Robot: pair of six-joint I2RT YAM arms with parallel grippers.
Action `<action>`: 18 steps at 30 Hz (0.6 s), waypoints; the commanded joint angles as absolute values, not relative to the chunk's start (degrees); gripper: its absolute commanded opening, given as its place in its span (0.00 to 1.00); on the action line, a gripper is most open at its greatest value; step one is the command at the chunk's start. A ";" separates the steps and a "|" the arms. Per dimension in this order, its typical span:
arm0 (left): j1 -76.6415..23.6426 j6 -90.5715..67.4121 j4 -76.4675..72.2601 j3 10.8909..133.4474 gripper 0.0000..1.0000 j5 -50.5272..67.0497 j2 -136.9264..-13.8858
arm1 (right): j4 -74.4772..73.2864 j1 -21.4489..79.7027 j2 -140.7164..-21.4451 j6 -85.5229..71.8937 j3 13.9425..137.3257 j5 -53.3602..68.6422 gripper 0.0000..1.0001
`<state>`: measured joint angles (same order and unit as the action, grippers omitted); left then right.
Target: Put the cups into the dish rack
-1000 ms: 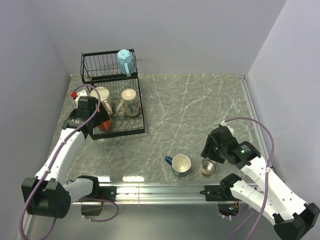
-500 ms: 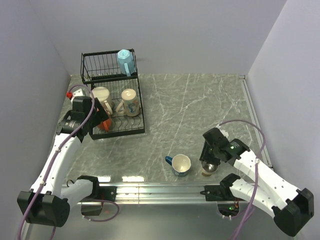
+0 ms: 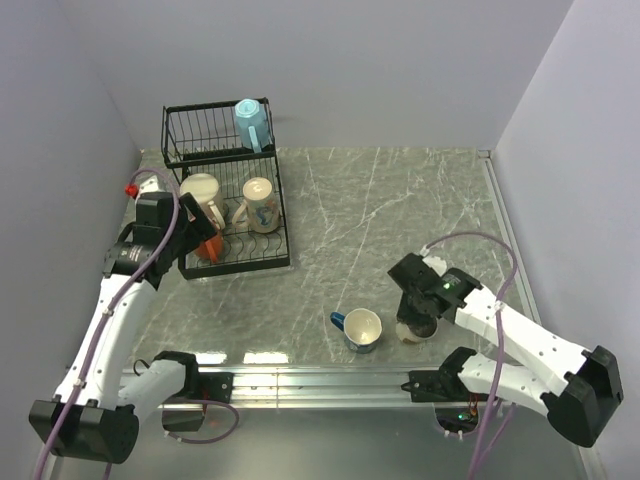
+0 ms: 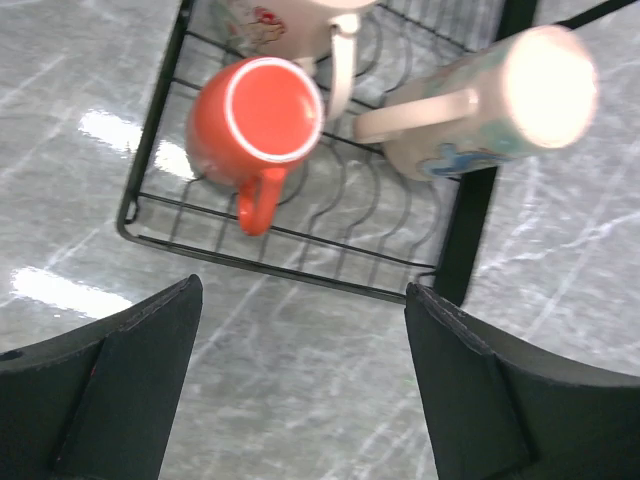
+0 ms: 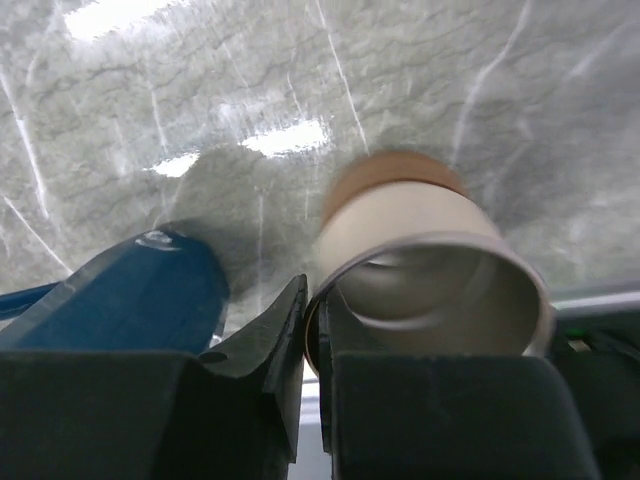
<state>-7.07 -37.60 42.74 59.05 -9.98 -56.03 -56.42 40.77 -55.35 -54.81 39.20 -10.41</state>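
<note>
The small metal cup stands near the table's front edge, and my right gripper is shut on its rim. In the right wrist view one finger is inside the metal cup and the other outside, my right gripper pinching the wall. A dark blue mug stands beside it, also the dark blue mug. The dish rack holds a light blue mug on its upper shelf, two cream mugs and an orange-red mug below. My left gripper hangs open above the rack's front-left corner, holding nothing.
Grey walls close the table on the left, back and right. A metal rail runs along the near edge between the arm bases. The rack stands in the back-left corner.
My right gripper has come down over the metal cup and shut on its rim. My left arm has risen a little above the rack, still open.
</note>
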 commanded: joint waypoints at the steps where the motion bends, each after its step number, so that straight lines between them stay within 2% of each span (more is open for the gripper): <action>1: -7.21 -40.33 43.42 62.48 0.88 -6.69 -54.05 | -61.58 42.18 -56.86 -54.41 49.55 -17.74 0.00; 5: -7.21 -41.75 43.16 65.82 0.88 -0.98 -53.96 | -65.21 42.10 -58.71 -51.25 66.74 -21.70 0.00; 9: -7.21 -42.89 38.51 68.90 0.93 12.54 -54.32 | -63.99 42.10 -62.13 -47.56 80.13 -20.57 0.00; 10: -7.21 -44.02 36.41 68.73 0.97 20.66 -54.06 | -60.42 42.19 -62.49 -45.90 81.64 -16.91 0.00; 12: -7.21 -46.83 28.68 67.68 0.98 27.83 -52.92 | -55.57 42.19 -62.32 -44.92 84.10 -11.55 0.00; 13: -7.21 -51.11 25.43 65.24 0.99 35.26 -52.21 | -49.63 42.10 -61.79 -44.83 84.20 -5.77 0.00; 14: -7.21 -53.68 17.31 63.56 0.99 37.85 -51.51 | -46.53 42.19 -61.18 -45.35 83.59 -2.76 0.00; 17: -7.21 -65.45 4.97 55.66 0.99 45.51 -48.26 | -31.16 41.66 -58.45 -48.51 78.61 8.76 0.00; 18: -7.21 -72.35 -4.30 51.28 0.99 47.18 -47.12 | -26.68 41.40 -57.84 -49.56 77.01 11.49 0.00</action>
